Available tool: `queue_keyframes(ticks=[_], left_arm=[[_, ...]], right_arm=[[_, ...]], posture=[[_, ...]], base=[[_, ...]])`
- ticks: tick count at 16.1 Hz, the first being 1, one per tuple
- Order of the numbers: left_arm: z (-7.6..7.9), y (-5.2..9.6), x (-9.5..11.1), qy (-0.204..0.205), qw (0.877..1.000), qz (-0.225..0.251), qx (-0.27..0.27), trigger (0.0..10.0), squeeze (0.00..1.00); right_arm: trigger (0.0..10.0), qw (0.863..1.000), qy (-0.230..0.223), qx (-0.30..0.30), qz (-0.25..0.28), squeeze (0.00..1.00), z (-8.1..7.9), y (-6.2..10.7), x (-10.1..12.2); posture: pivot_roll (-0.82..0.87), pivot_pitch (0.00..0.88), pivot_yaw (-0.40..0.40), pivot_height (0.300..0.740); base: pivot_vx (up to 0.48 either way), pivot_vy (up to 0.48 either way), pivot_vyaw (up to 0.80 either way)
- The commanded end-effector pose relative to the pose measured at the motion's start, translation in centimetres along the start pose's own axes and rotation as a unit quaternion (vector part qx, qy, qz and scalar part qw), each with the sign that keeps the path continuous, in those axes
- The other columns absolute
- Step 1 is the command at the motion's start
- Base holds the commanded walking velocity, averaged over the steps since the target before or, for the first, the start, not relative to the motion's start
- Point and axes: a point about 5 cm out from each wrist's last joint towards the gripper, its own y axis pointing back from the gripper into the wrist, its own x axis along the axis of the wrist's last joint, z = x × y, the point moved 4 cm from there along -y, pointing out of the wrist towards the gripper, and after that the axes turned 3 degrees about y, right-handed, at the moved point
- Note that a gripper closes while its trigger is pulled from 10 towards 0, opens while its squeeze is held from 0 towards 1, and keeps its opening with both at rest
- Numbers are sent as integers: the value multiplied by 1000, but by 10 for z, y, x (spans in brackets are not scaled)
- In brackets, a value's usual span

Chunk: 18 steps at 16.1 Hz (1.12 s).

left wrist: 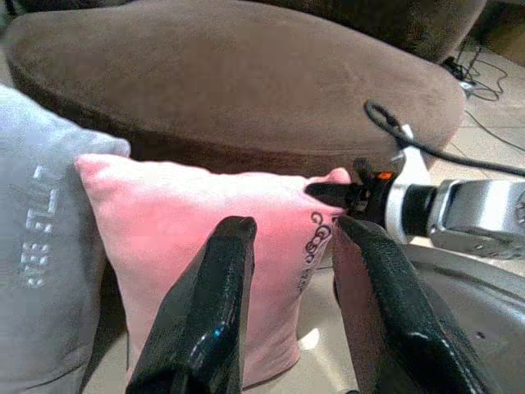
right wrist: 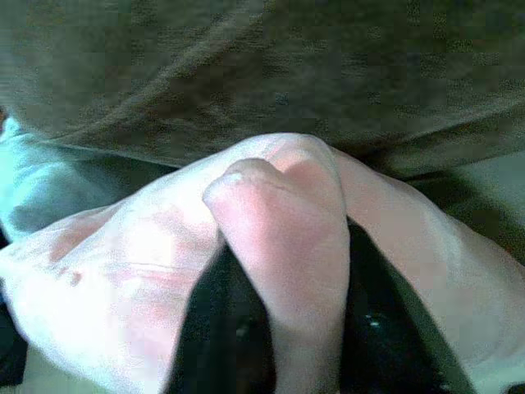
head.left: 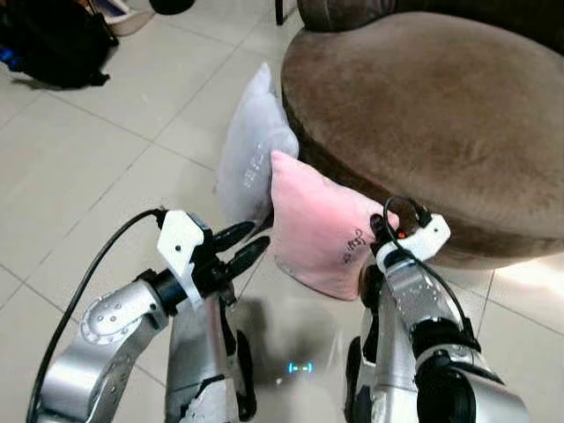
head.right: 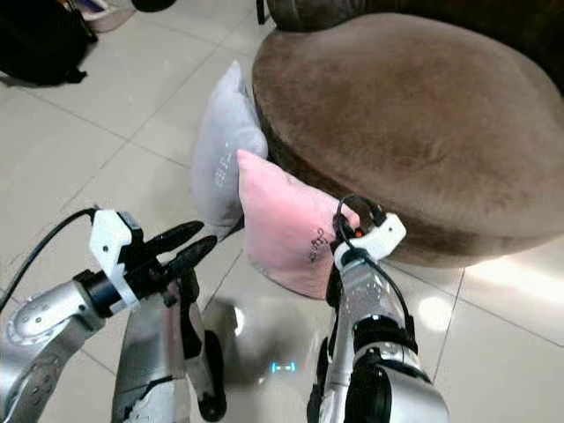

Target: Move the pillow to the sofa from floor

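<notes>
Grey pillow (head.left: 248, 150) crowds pink pillow (head.left: 313, 229) from the left; sofa (head.left: 423, 115) behind.

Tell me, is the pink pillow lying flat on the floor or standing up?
Standing up. The pink pillow rests on its lower edge on the tiled floor, leaning against the brown sofa, while the right claw pinches its upper corner.

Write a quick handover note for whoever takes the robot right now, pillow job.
Right pincer: shut on the pink pillow's upper corner.
Left pincer: open, near the pillow's other side, not touching.
Pink pillow stands on the floor, leaning against the brown sofa, beside a grey pillow.
Done: corner gripped.
Left: lift it onto the sofa seat and release.
</notes>
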Motion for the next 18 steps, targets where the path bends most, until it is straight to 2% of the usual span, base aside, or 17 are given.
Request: queue_keyframes(ticks=[1, 3, 4, 5, 6, 7, 8, 9, 10, 11, 13, 14, 15, 16, 17, 18], left_arm=[[-5, 2, -4, -8, 1000, -5, 10, 10000, 0], [-14, 5, -8, -6, 999, -4, 31, 10000, 0], [-23, 8, -14, -1, 999, -3, 55, 10000, 0], [-23, 7, -17, 1, 998, -2, 59, 10000, 0], [-21, 3, -22, 6, 998, 4, 64, 10000, 0], [-12, 3, -28, 16, 997, 21, 74, 10000, 0], [-2, 7, -26, 17, 997, 33, 71, 10000, 0], [5, 12, -22, 16, 997, 45, 63, 10000, 0], [9, 13, -18, 14, 997, 52, 56, 10000, 0], [13, 12, -8, 8, 997, 63, 42, 10000, 0], [9, 6, 4, 1, 997, 72, 39, 10000, 0], [8, 5, 5, 1, 997, 72, 38, 10000, 0], [5, 3, 7, 5, 997, 71, 44, 10000, 0], [-4, -3, 11, -5, 995, 68, 71, 10000, 0], [-7, -7, 15, -6, 994, 63, 87, 10000, 0], [-14, -9, 16, -5, 992, 51, 115, 10000, 0]], right_arm=[[0, 1000, -5, 17, -14, 0, -7, 1, -5], [0, 998, -26, 50, -10, 0, -26, 3, 4], [0, 994, -74, 83, 14, 0, -54, 14, 25], [0, 992, -85, 91, 23, 0, -61, 18, 32], [0, 987, -106, 115, 46, 0, -82, 27, 51], [0, 974, -132, 160, 93, 0, -119, 47, 88], [0, 966, -131, 188, 118, 0, -139, 58, 107], [0, 958, -124, 215, 143, 0, -159, 72, 127], [0, 953, -116, 229, 161, 0, -170, 79, 139], [0, 947, -88, 244, 192, 0, -183, 89, 158], [0, 943, 61, 231, 233, 0, -189, 103, 166], [0, 939, 89, 226, 243, 0, -188, 106, 167], [980, 934, 121, 221, 252, 0, -189, 115, 170], [10000, 933, 146, 209, 255, 0, -185, 119, 170], [10000, 928, 190, 199, 252, 0, -181, 120, 167], [10000, 931, 198, 186, 243, 0, -171, 122, 156]], posture=[[103, 196, 35, 466], [88, 184, 24, 466], [72, 166, 19, 466], [69, 163, 20, 466], [58, 155, 21, 466], [40, 152, 23, 466], [34, 147, 31, 466], [30, 144, 39, 466], [28, 141, 42, 466], [23, 137, 49, 466], [11, 111, 70, 466], [11, 111, 70, 466], [1, 92, 81, 466], [2, 91, 86, 466], [3, 97, 74, 466], [7, 69, 41, 471]], base=[[0, 0, 0], [0, 0, 0], [0, 0, 0], [0, 0, 0], [0, 0, 0], [0, 0, 0], [0, 0, 0], [0, 0, 0], [0, 0, 0], [0, 0, 0], [0, 0, 0], [0, 0, 0], [0, 0, 0], [0, 0, 0], [0, 0, 0], [0, 0, 0]])
